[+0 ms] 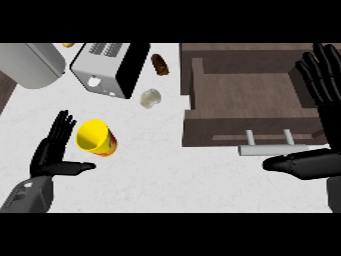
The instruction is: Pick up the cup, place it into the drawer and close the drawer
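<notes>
Cup (95,137): yellow, wide open mouth, red-orange band showing low on its side. It's sitting on the white counter (165,175), left of centre, mouth facing up toward the head view, body showing down-right of the rim. Can't tell if it's leaning slightly or just upright.

Drawer (232,131): dark brown wood, sitting pulled out and open at the right side, inside floor showing the same brown. Its front wall is facing the lower edge of the view and carrying a pale grey bar handle (272,149) on two short posts.

Cup is lying well apart from the drawer, outside it, to its left.
</notes>
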Motion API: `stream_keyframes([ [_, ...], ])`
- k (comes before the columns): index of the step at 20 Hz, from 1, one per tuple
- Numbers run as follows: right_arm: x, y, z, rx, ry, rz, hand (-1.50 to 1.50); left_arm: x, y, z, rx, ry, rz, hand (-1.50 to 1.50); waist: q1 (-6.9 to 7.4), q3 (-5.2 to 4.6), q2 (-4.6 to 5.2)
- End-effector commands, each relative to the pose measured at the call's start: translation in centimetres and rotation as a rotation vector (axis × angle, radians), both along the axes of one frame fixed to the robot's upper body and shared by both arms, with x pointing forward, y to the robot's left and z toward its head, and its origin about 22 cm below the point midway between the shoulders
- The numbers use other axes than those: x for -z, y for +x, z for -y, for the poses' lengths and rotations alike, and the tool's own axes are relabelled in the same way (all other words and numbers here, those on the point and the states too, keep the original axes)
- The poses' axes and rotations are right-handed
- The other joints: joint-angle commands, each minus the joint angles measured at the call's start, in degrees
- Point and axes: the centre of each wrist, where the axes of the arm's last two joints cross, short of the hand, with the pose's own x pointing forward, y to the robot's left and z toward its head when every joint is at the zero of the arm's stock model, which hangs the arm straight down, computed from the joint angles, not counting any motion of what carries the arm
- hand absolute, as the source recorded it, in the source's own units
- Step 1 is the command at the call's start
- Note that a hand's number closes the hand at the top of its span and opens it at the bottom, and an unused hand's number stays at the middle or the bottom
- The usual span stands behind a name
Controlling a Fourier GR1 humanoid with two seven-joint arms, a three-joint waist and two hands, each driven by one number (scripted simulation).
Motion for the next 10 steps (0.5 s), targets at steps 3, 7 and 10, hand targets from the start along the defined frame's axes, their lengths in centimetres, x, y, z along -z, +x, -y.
stream_keyframes([
  [3,-0.6,0.2,-1.2,-0.016,-0.003,0.003,-1.50,3.0,-1.2,1.8,-0.010,0.007,0.014,-1.50,-0.40,-0.06,0.18],
  [7,0.0,-0.6,1.1,-0.005,-0.003,0.005,-1.50,1.9,-1.0,-1.3,-0.011,-0.003,0.052,-1.50,-0.93,-0.11,0.34],
  [10,0.0,0.2,-1.0,-0.022,0.005,-0.005,-1.50,2.1,0.0,0.8,-0.010,-0.026,0.062,-1.50,-1.27,-0.21,0.62],
])
